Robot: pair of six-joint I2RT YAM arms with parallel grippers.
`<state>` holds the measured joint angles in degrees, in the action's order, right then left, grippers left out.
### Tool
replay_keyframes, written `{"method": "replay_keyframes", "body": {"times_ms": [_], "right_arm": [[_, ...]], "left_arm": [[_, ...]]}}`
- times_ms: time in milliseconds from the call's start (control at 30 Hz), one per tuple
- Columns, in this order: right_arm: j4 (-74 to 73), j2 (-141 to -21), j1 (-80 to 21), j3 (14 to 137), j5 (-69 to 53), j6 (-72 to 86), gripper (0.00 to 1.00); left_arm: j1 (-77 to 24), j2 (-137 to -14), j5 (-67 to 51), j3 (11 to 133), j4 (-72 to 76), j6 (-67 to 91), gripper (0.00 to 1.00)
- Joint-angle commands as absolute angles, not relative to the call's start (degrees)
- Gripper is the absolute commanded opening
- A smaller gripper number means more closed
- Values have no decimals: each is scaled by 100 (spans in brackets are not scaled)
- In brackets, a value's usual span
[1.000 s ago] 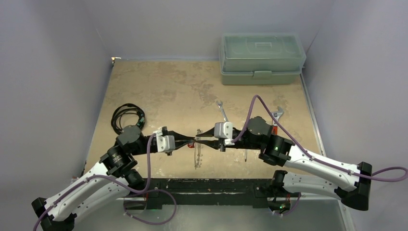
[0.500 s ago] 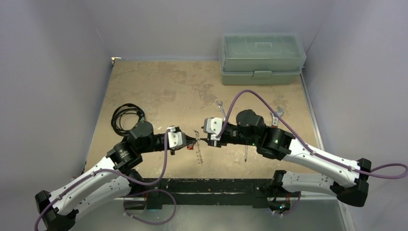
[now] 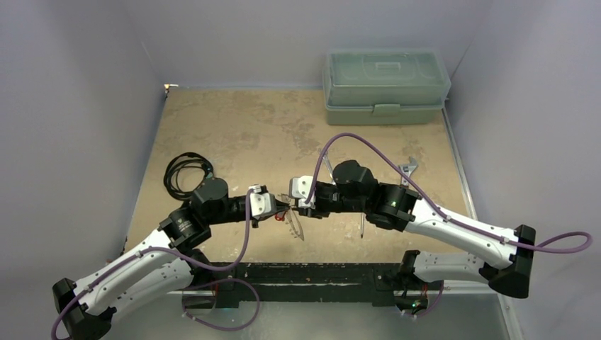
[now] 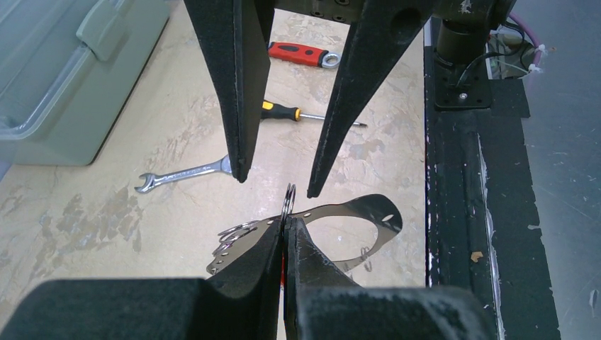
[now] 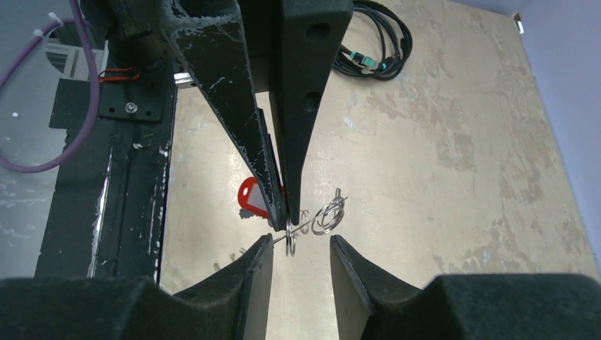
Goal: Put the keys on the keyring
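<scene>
Silvery keyring [image 4: 347, 206] hung clear of the table [image 3: 234, 127], pinched at its rim in my left gripper [image 4: 285, 228], long axis crosswise to the approach, and my right gripper [image 4: 276, 185] faced it, fingers apart, tips just short.

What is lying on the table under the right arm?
A spanner, a yellow-black screwdriver and a red-handled wrench. From above, the right arm covers part of each.

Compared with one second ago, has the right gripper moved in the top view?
Yes. Judged against the fixed spanner, the right gripper has shifted left and now lies left of that spanner.
</scene>
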<state>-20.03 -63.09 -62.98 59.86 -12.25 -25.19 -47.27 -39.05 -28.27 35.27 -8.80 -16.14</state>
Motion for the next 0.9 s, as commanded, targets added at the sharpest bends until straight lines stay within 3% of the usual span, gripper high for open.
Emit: {"method": "replay_keyframes", "body": {"times_ms": [0, 467, 867], "right_arm": [[-1882, -6314, -6311, 6208, -1458, -2535, 36], [-1821, -6455, -6311, 6118, -1450, -2549, 22], [-1837, -6568, -6311, 6089, -1552, -2545, 30]], "left_arm": [[-4702, -3904, -2846, 3809, -703, -1711, 0], [-4705, -3876, -2863, 3806, -678, -1688, 0], [-4707, -3843, -2775, 3797, -677, -1680, 0]]}}
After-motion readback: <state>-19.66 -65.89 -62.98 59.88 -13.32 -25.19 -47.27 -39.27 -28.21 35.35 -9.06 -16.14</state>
